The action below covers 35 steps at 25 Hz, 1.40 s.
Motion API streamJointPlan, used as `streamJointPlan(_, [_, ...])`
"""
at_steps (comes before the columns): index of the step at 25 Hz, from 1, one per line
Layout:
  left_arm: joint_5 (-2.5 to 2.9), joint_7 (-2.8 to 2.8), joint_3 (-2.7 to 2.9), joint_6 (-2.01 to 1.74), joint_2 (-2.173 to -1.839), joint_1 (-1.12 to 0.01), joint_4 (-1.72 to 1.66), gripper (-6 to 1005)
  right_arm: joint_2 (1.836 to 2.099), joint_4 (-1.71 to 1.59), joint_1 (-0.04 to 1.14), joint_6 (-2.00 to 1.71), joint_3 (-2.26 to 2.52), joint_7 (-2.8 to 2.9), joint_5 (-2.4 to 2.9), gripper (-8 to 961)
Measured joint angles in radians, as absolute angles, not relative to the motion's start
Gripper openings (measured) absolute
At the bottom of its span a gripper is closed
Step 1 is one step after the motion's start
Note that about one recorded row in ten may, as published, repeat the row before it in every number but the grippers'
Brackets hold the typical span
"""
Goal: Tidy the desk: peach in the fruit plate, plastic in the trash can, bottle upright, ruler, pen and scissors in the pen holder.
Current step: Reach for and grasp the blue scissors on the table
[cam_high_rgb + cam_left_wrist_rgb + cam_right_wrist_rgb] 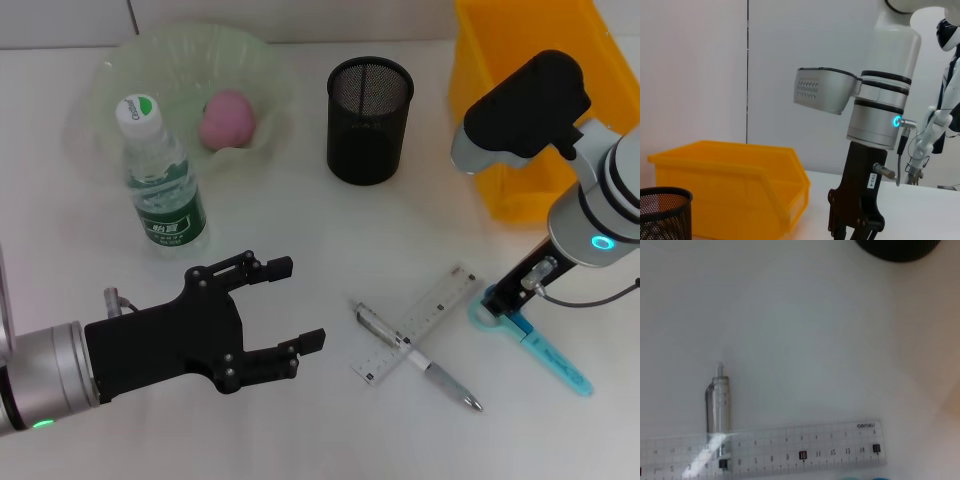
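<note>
The pink peach [228, 118] lies in the pale green fruit plate [120, 75] at the back left. In front of the plate the bottle [163, 180] stands upright. A clear ruler [420, 325] lies across a silver pen [420, 355] at the front centre; both also show in the right wrist view, ruler [790, 455] over pen [717, 400]. Teal scissors [550, 355] lie to their right. My right gripper [503, 300] is down at the scissors' handle. My left gripper [297, 303] hovers open and empty, left of the pen. The plastic bottle and bin are in view.
The black mesh pen holder [370, 120] stands at the back centre, with the yellow bin [520, 110] to its right. The left wrist view shows the bin [730, 185], the holder [665, 212] and my right arm's gripper [855, 225].
</note>
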<state>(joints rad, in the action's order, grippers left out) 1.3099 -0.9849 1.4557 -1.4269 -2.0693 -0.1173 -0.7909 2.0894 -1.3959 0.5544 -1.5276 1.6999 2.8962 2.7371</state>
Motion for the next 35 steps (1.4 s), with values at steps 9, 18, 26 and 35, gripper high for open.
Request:
streamJointPlan(9, [1.310,-0.985,1.456,-1.427,-2.069,-0.123,-0.781,800,2.089,-1.354,0.568,-1.510,1.700,2.896,2.718,290])
streamJointPlan(18, [1.310,-0.985,1.456,-1.428,-2.069,-0.124,-0.781,800,2.089,-1.349,0.568,-1.509,1.701,2.897,2.718,285])
streamJointPlan(26, [1.310,-0.985,1.456,-1.432,-2.069,-0.123,-0.781,800,2.089,-1.332,0.568,-1.501,1.701,2.895,2.718,284])
streamJointPlan(35, [1.310,-0.985,1.456,-1.436,-2.069,-0.123,-0.781,800,2.089,-1.307,0.568,-1.478,1.701,2.890,2.718,230])
